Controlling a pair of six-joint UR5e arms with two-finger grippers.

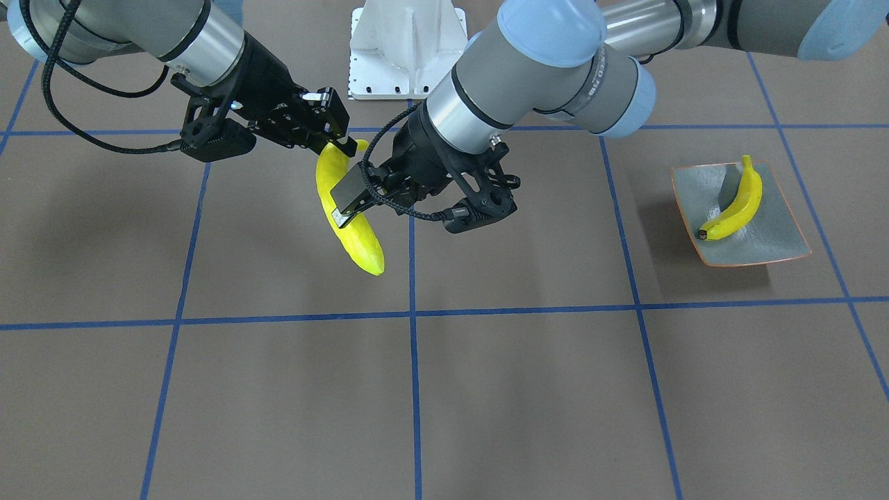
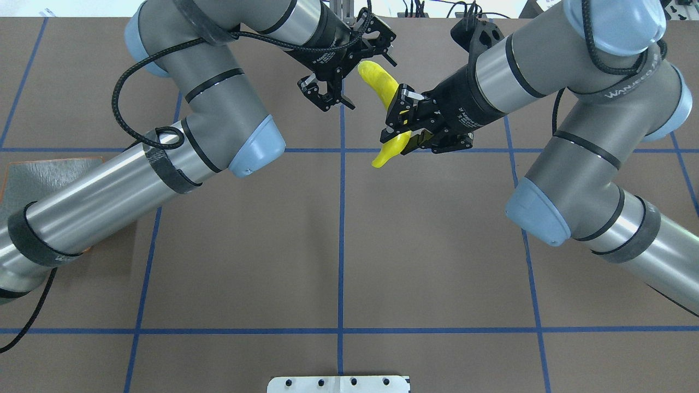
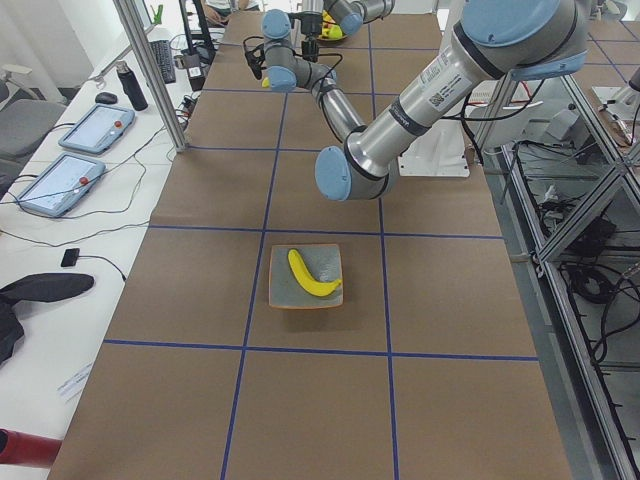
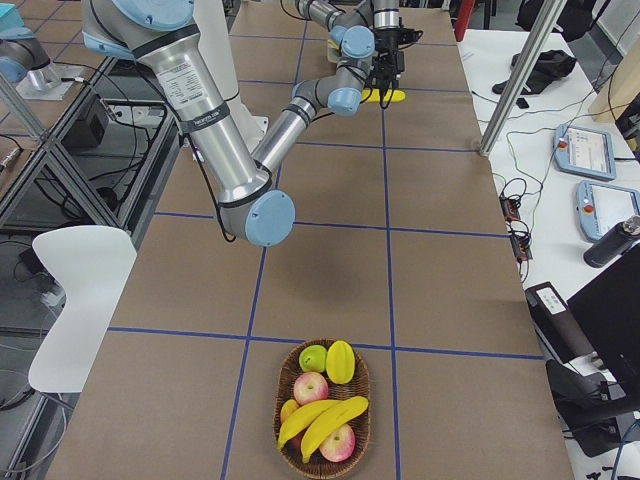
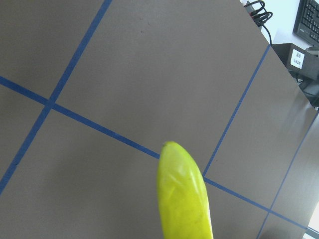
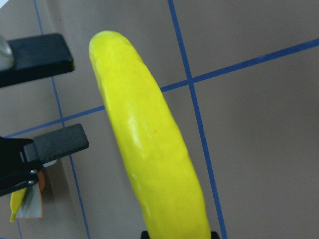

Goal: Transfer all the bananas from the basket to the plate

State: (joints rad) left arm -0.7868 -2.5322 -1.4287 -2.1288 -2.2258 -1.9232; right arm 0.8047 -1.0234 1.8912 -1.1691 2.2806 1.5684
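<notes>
1. One banana [image 1: 358, 243] is held in the air above the middle of the table [image 1: 528, 389], clamped near one end between the closed fingers of the right gripper [image 2: 401, 117].
2. The left gripper [image 6: 52, 99] is spread wide beside the free half of that banana. Nothing is clamped by it, and whether the fruit lies between its fingers cannot be told.
3. A second banana [image 1: 736, 208] is laid diagonally on the plate [image 1: 771, 236], well apart from both grippers, towards the table's end on the robot's left.
4. Two further bananas [image 4: 325, 420] are seen lying in the basket [image 4: 366, 400], among other fruit, at the opposite end.
</notes>
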